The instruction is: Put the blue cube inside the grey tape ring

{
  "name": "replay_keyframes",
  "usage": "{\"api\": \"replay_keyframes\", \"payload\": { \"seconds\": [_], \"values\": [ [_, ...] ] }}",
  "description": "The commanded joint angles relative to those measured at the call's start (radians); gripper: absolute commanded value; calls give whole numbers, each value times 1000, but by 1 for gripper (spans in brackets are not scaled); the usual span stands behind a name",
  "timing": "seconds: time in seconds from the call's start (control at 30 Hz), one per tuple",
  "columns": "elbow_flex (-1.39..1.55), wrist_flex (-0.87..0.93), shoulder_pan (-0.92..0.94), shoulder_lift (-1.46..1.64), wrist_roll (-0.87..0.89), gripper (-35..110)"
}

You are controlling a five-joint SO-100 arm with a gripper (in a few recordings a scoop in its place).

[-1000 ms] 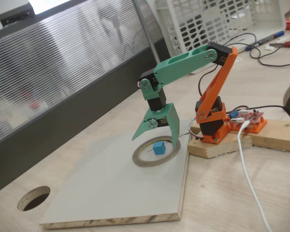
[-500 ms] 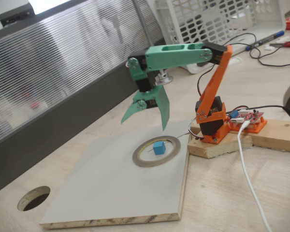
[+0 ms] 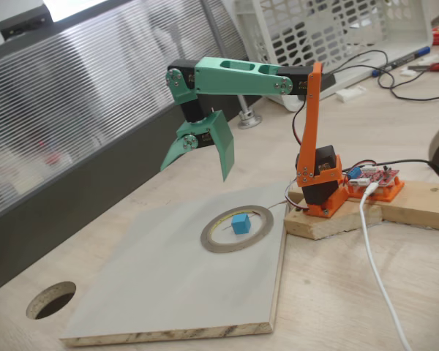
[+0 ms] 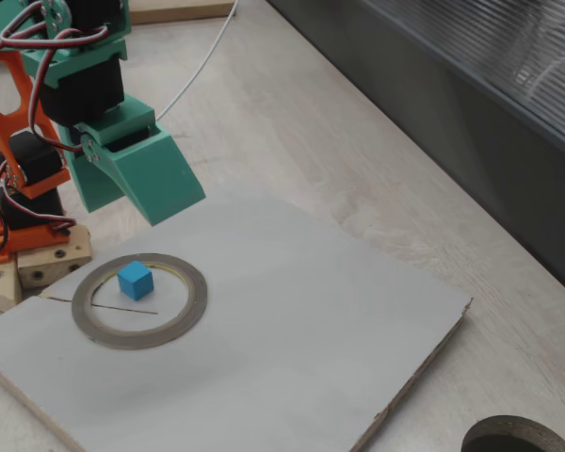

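The blue cube [image 3: 240,223] [image 4: 135,280] rests on the white board inside the grey tape ring [image 3: 207,238] [image 4: 196,299], slightly off-centre and clear of the ring's band. My green gripper [image 3: 194,172] [image 4: 160,209] hangs open and empty well above the board. In a fixed view it is up and to the left of the ring; in the other it is just above and behind the ring. Nothing sits between its fingers.
The ring lies on a white board [image 3: 168,292] on the wooden table. A round cut-out hole [image 3: 51,300] [image 4: 508,438] is near the board's corner. The orange arm base on wood blocks [image 3: 329,219], a white cable [image 3: 377,270] and a white basket [image 3: 329,29] stand nearby.
The arm has risen and swung away from the ring, from jaws straddling the cube to high above the board. The cube stays in the ring.
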Motion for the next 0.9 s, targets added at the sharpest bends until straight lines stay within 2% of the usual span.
{"api": "replay_keyframes", "payload": {
  "seconds": [0.0, 0.27, 0.4, 0.73, 0.8, 0.87],
  "values": [
    [-17, 26, 18, 2, 21, 96],
    [-17, 26, 18, 2, 21, 91],
    [-18, 26, 18, 2, 21, 71],
    [-31, 25, 18, 17, 12, 4],
    [-31, 25, 18, 14, 12, -3],
    [-29, 25, 18, 11, 14, -3]
  ]
}}
